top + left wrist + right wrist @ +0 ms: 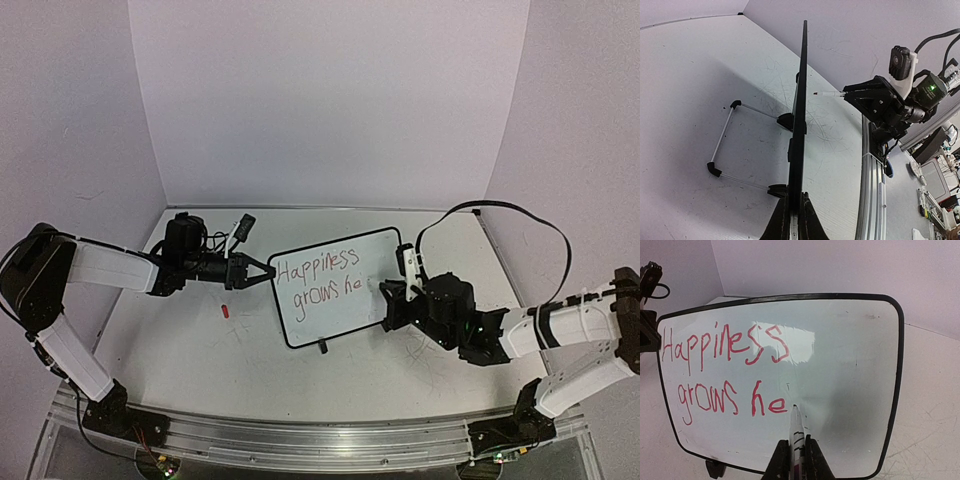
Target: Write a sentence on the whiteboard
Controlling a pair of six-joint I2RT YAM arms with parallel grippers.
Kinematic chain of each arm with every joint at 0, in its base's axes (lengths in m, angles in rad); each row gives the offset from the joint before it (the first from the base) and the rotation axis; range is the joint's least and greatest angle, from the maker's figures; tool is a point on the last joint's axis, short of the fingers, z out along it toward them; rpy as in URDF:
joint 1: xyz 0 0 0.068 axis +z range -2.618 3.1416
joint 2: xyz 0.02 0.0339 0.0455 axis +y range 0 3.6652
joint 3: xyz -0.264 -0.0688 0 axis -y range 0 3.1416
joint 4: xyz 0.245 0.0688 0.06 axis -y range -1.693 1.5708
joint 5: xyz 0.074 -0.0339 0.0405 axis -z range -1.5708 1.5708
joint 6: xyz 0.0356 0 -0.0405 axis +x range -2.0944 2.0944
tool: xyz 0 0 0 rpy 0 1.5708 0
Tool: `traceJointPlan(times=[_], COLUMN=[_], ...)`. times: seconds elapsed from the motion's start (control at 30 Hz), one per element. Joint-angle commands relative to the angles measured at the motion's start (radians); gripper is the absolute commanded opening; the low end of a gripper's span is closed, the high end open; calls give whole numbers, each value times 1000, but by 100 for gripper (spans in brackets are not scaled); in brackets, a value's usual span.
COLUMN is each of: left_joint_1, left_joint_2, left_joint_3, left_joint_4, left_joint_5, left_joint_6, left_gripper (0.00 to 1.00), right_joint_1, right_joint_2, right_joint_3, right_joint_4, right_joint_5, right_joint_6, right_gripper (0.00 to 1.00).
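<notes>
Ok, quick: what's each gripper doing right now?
Left gripper: closed, clamping the whiteboard by its edge.
Right gripper: closed on the marker.

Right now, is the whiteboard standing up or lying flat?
Standing up: the left wrist view shows the whiteboard edge-on, propped on its wire stand, the left claw gripping its edge.

I'm looking down from overhead at the near side; all views are sharing the whiteboard [350, 310]: left wrist catching it edge-on, right wrist facing its front closely, seemingly from slightly above.
</notes>
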Motion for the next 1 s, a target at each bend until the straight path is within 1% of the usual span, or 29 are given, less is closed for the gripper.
traceJointPlan(times=[0.0, 0.27, 0.4, 0.7, 0.97], left_joint_1=[-7, -7, -7, -7, -7], left_joint_2=[9, 11, 10, 13, 12], left_joint_3=[32, 33, 33, 33, 33], left_joint_4=[-51, -52, -52, -52, -52], left_joint_5=[1, 1, 2, 2, 1], left_joint_6=[32, 33, 33, 34, 33], left_gripper=[0, 0, 0, 0, 0], right_joint_1=[-6, -6, -6, -7, -6], right_joint_2=[23, 51, 74, 81, 78], right_joint_3=[44, 66, 84, 90, 73], right_joint_4=[54, 67, 59, 3, -22], right_joint_5=[-18, -31, -3, 50, 32], right_joint_6=[-28, -43, -35, -12, 9], right_gripper=[0, 0, 0, 0, 0])
